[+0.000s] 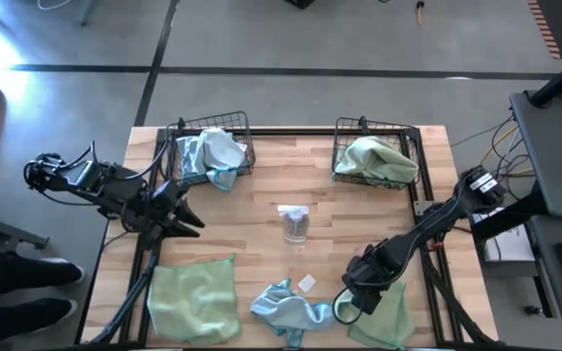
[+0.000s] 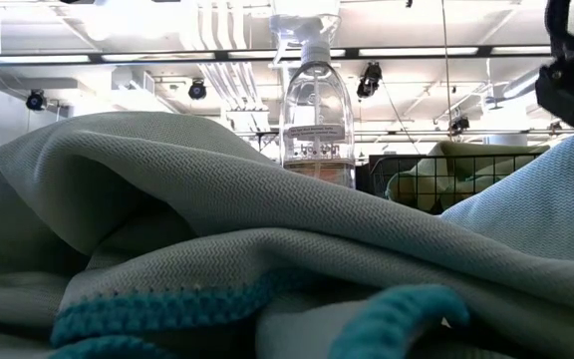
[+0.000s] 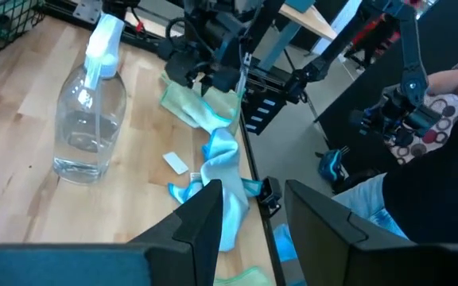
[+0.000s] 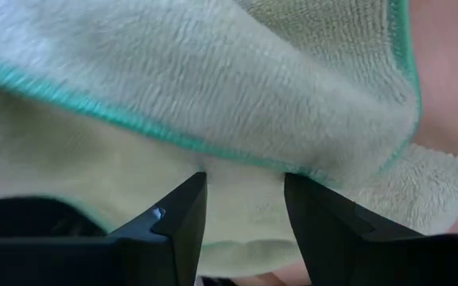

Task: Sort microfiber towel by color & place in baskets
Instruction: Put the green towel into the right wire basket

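The right claw (image 1: 344, 305) is spread over a green towel (image 1: 390, 314) at the table's (image 1: 261, 195) near right. Two layers could be pinched, or the blue towel (image 1: 286, 307) just beside dragged along. The left claw (image 1: 191, 222) is spread, empty.

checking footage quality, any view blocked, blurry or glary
Low view: a towel against the lens fills most of it, the spray bottle, right basket and part of the right arm show above it; right wrist view: pale green towel too close, soft; high view: glare at the top left corner.
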You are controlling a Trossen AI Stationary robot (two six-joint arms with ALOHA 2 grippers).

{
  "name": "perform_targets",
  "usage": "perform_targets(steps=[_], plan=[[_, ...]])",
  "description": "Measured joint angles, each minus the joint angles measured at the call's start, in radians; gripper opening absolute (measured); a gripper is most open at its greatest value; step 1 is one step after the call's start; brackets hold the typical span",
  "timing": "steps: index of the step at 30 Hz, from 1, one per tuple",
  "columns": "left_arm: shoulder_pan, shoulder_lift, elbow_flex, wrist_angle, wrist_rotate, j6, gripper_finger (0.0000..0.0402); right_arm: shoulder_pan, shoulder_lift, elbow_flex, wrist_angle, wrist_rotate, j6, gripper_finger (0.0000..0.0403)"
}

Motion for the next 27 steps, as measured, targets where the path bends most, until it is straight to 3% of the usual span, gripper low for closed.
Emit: perform_targets(steps=[14,27], plan=[[0.0,0.0,0.0,0.0,0.0,0.027,0.0122,0.0,0.14,0.001,0.007,0.0,-0.057,0.0164],[0.0,0.0,0.0,0.0,0.0,0.027,0.0122,0.0,0.162,0.003,0.007,0.008,-0.042,0.0153]])
